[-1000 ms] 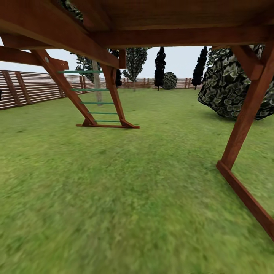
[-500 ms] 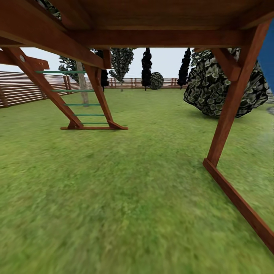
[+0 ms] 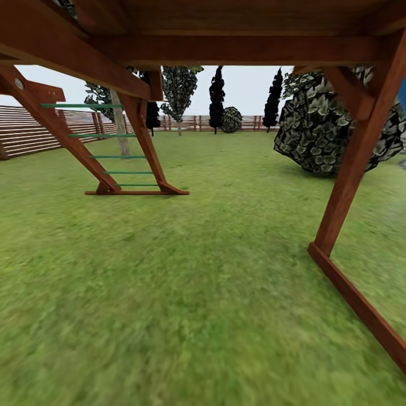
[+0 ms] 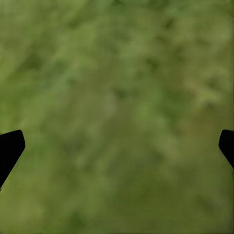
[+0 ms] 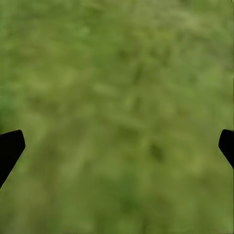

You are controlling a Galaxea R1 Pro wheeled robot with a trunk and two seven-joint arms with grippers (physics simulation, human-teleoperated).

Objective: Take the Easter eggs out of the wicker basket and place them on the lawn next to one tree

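Lawn [image 3: 186, 293]: mottled green grass, flat, blurry up close, running back to the brown slat fence [image 3: 34, 129] at the far edge of the garden. Head view looks out from under the wooden playset [image 3: 225, 51]: red-brown beams overhead, a slanted post [image 3: 352, 169] with a ground rail on the right side, a ladder with green rungs [image 3: 121, 158] on the left side.

Tree [image 3: 119, 121]: pale grey-beige trunk standing just behind the ladder, crown cut off by the playset beam. Further back are dark narrow cypresses [image 3: 216, 98] near the fence and a big leafy shrub [image 3: 330, 127] on the right, behind the post.

Left wrist view: left gripper [image 4: 117, 146] jaws spread wide, the black fingertips [image 4: 9, 148] sitting at opposite picture edges, nothing but blurred grass between them. Right wrist view: same story, right gripper [image 5: 117, 146] released, fingertips [image 5: 9, 146] far apart over bare lawn, holding nothing.

Lawn lies beyond both sets of jaws; contact or gap cannot be judged from the blur.

Head view gives the garden layout, tree and fence; the wrist views give the jaw state and close grass.
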